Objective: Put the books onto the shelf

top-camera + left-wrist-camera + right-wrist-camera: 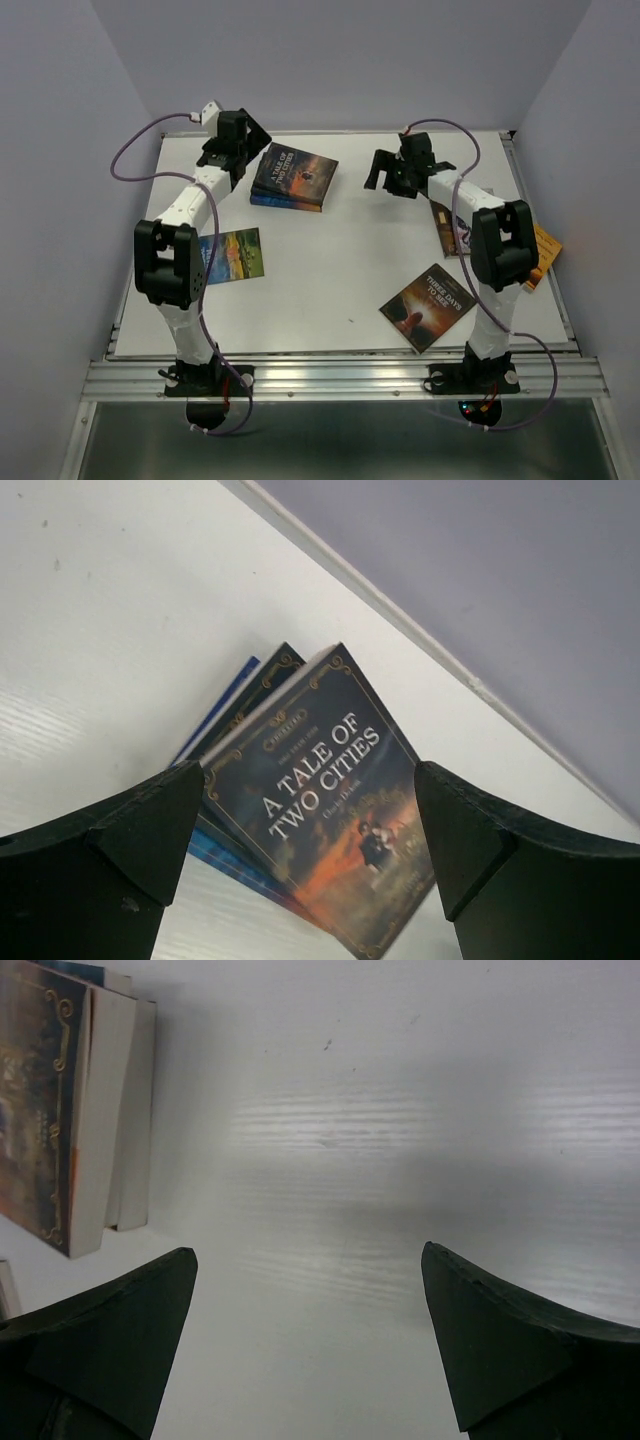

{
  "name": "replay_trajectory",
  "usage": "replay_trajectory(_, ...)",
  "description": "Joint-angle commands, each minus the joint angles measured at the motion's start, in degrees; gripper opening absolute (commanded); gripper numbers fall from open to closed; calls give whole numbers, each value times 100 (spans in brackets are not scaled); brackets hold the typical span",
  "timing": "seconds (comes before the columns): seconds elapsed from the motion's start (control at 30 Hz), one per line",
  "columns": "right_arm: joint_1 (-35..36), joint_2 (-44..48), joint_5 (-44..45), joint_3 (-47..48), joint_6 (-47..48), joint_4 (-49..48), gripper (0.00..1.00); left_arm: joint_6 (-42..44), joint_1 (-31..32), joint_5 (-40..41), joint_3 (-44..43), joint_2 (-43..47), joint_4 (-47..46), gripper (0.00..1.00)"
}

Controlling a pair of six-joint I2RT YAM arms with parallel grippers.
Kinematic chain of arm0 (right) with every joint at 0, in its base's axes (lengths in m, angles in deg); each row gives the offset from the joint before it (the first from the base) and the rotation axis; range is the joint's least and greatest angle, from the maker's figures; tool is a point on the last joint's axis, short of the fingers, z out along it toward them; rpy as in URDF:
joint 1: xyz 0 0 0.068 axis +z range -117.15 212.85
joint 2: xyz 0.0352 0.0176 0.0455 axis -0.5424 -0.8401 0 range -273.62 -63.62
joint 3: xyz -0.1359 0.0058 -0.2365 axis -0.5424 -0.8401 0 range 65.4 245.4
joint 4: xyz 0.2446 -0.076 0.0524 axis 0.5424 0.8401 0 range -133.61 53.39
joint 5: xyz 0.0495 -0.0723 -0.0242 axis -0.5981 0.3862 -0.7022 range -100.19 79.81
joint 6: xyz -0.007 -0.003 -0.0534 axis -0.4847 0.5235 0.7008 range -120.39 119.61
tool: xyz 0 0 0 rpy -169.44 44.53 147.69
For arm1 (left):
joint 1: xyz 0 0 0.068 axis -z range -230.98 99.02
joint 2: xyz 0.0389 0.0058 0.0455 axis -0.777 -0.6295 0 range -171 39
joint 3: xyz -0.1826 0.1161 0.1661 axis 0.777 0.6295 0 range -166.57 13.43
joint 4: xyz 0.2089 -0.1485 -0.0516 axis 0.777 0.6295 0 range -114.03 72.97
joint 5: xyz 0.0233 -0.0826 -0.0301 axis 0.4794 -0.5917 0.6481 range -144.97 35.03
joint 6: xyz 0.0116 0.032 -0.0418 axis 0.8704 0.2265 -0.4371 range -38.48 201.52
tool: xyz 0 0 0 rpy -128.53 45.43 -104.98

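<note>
Stack of books [293, 177] is laid flat at the far left of the bench [330, 260] — right in front of the left claw [308, 780], which is spread wide and empty, long side running away from it. Right claw [308, 1250] is spread open too — farther off.

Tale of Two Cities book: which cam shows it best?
Left wrist: the Tale of Two Cities book sits large and central, title readable. Top external shows it whole but small. Right wrist catches only a cover strip and page edges.

Overhead view looking down from the near edge, both wrist views close, low, sharing the book stack [330, 800]
</note>
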Motion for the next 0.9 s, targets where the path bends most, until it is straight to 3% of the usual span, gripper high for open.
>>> replay_trajectory(0.0, 112, -845, 413, 1204, 655, 400, 100, 1179, -316, -601, -697, -419, 306, 99)
replay_trajectory(0.17, 226, -1847, 440, 2401, 1120, 576, 100, 1837, -466, -1049, -1252, -894, 446, 99)
replay_trajectory(0.47, 517, -3069, 317, 4000, 1464, 611, 100, 2102, -589, -1674, -2253, -1948, 920, 99)
replay_trajectory(0.87, 869, -3729, 616, 4811, 1482, 629, 100, 2076, -677, -2104, -2149, -2143, 658, 99)
